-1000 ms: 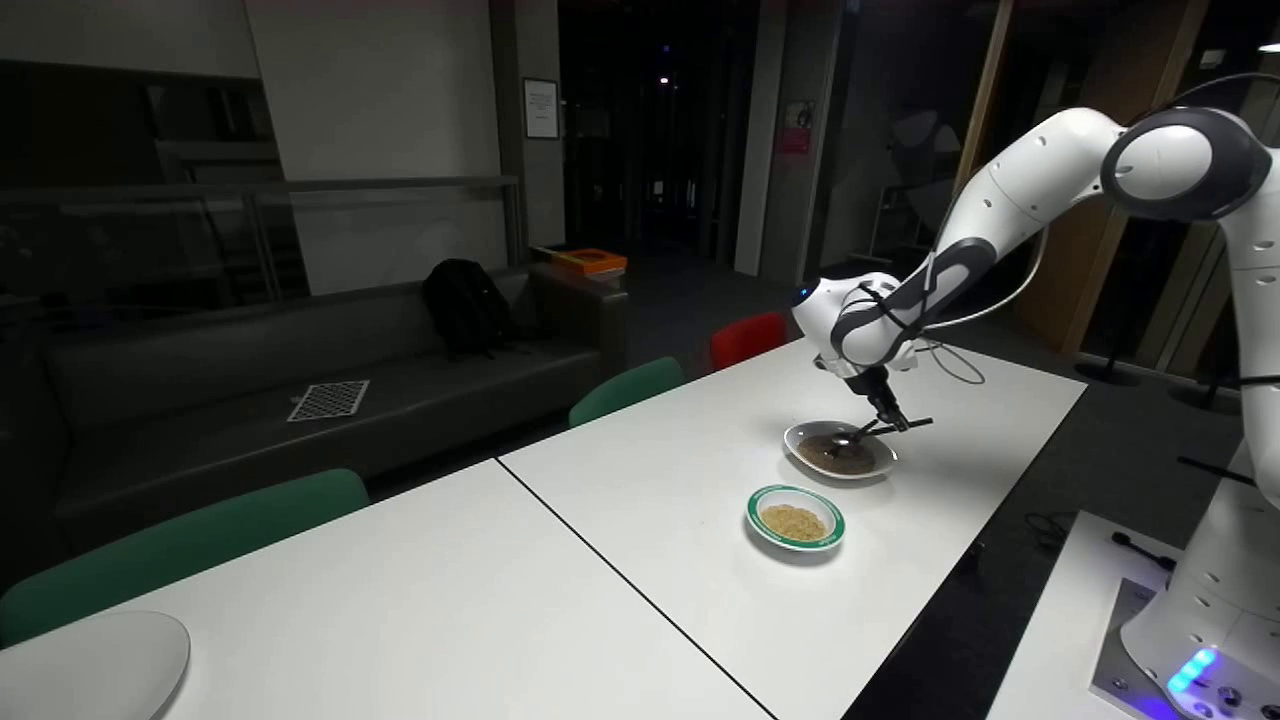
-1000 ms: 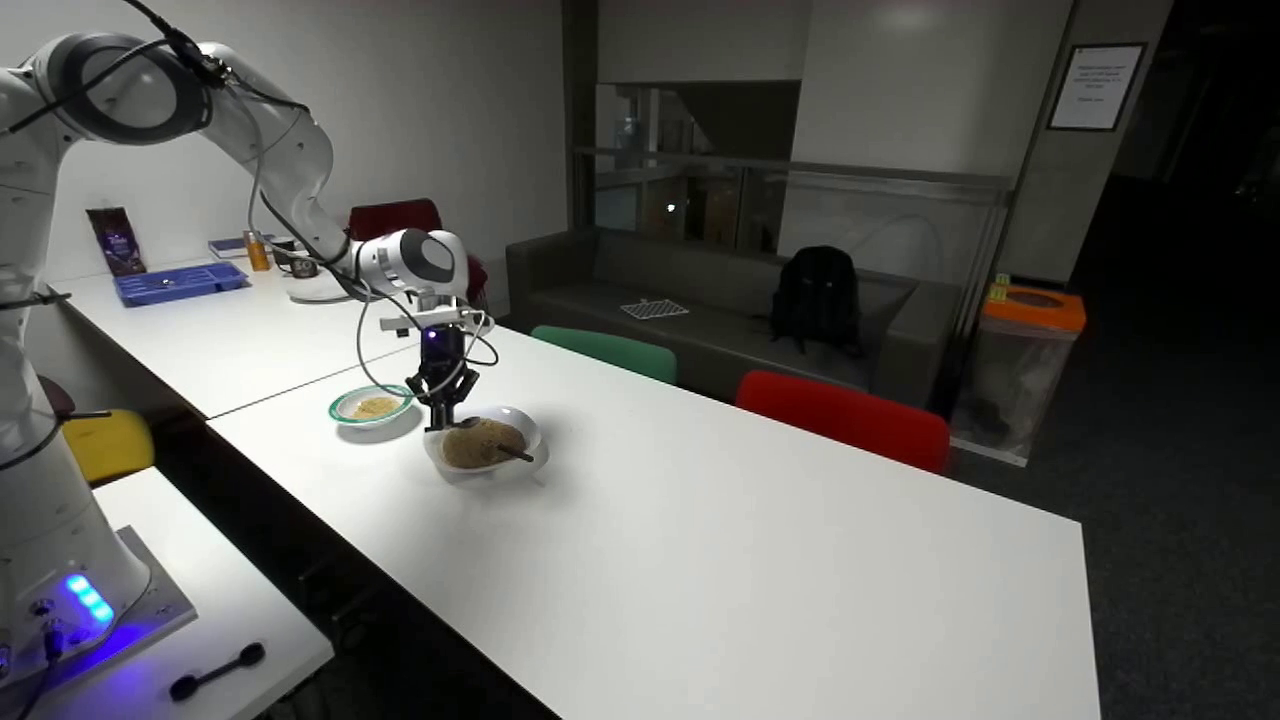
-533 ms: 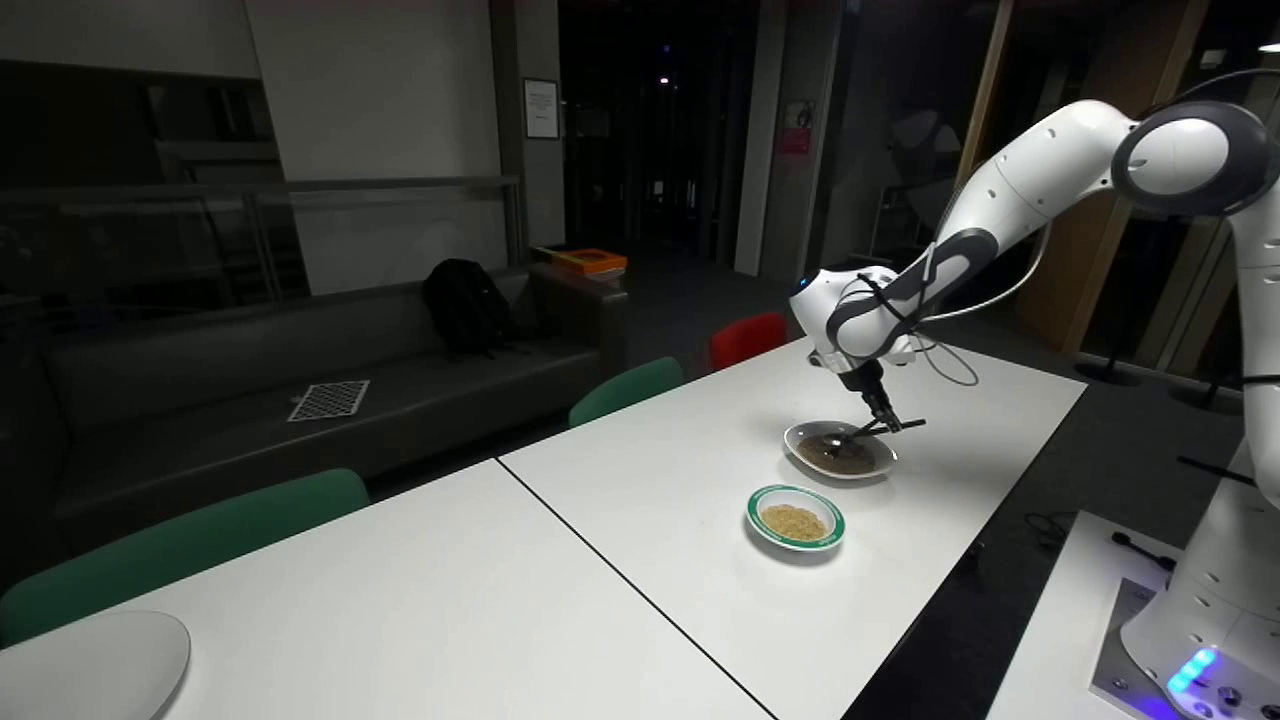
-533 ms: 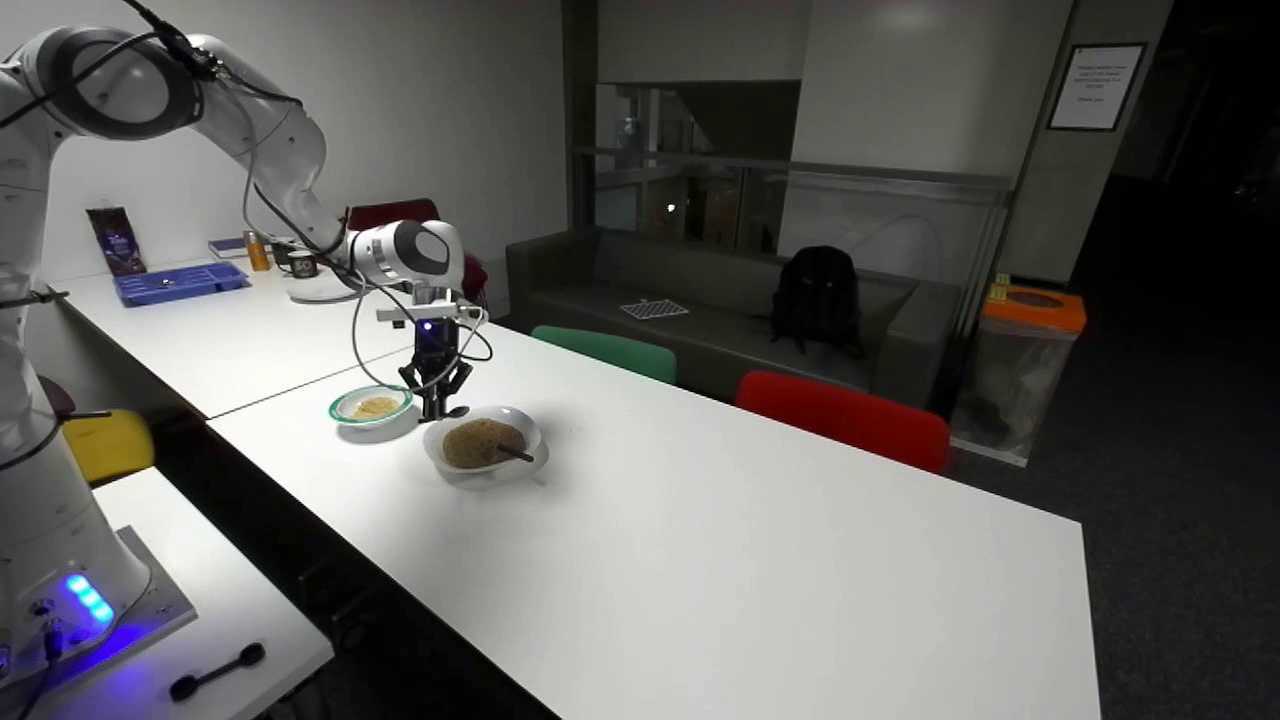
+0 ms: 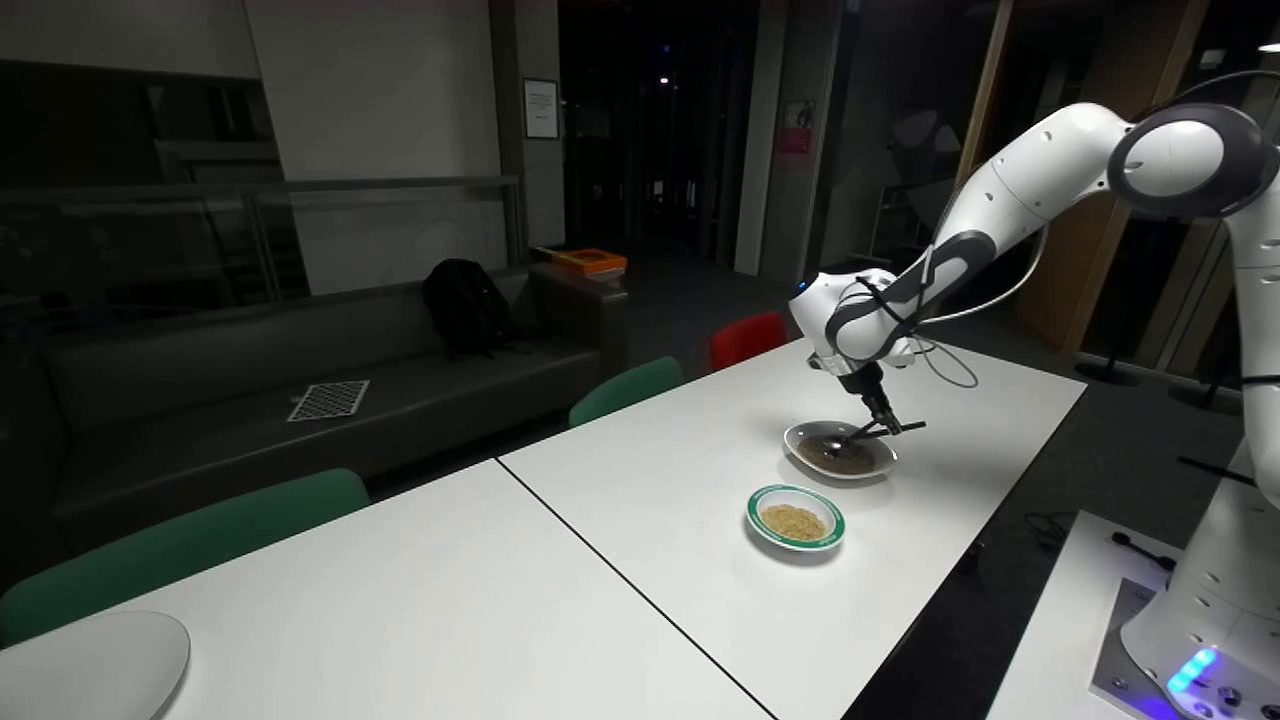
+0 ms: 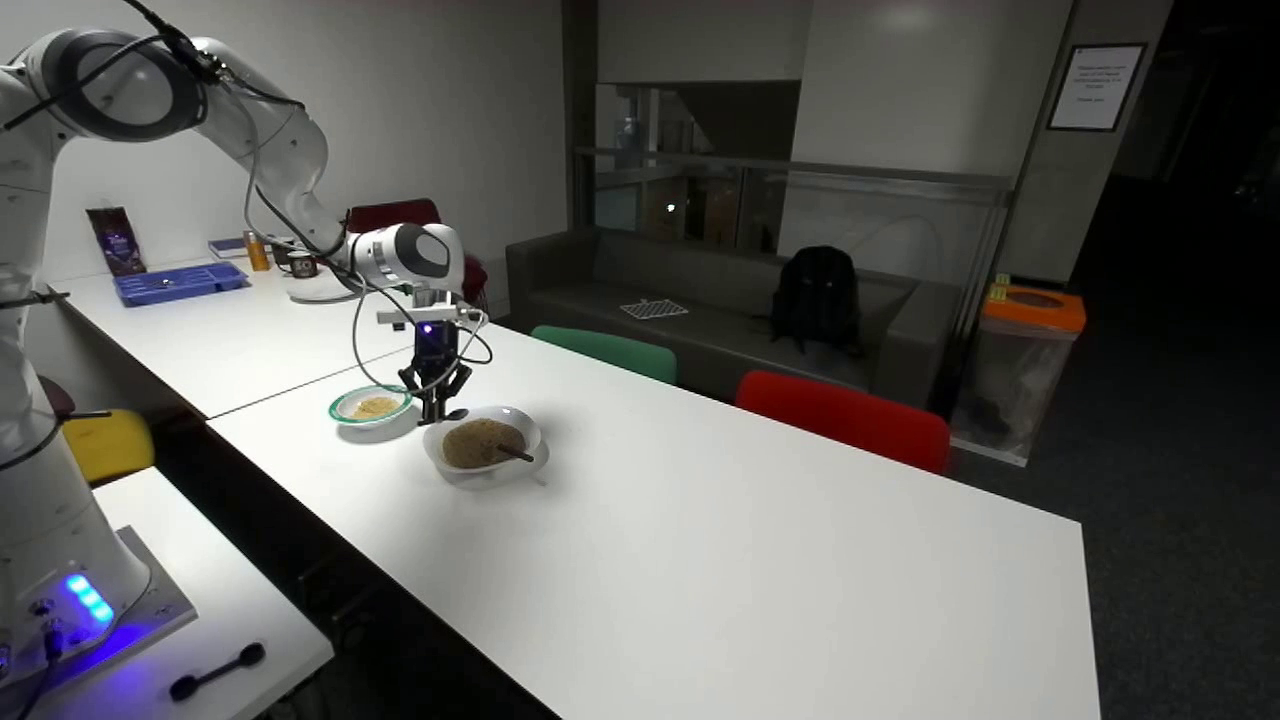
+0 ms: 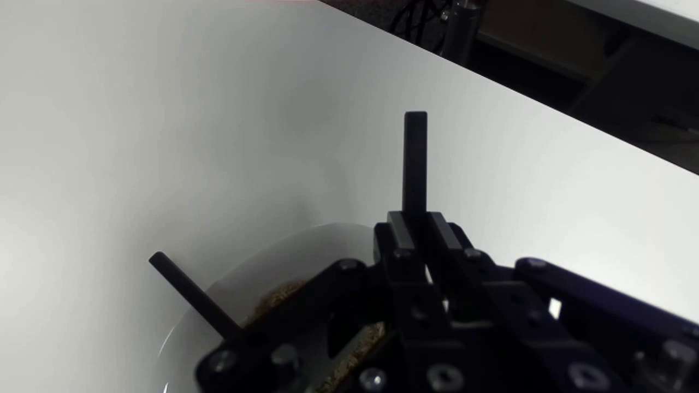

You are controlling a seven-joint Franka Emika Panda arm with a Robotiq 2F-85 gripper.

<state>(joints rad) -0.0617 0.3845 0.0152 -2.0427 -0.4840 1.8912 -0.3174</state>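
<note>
My gripper is shut on the dark handle of a spoon. Its fingertips also show in the wrist view and in an exterior view. The handle's end sticks out beyond the fingers; the metal spoon head is at the side of a white bowl, just above its rim or contents. The bowl holds brown grain-like food. Another dark-handled utensil leans in that bowl; its far end is hidden. A smaller green-rimmed bowl with pale yellow food stands close by.
Both bowls stand on a long white table. A white plate, a blue tray and mugs are at its far end. Green and red chairs line one side. A black double-ended utensil lies by the robot base.
My gripper has shifted slightly with the held spoon, rising at first and then dipping a little, toward the green-rimmed bowl's side. The bowls and the other utensil have not moved.
</note>
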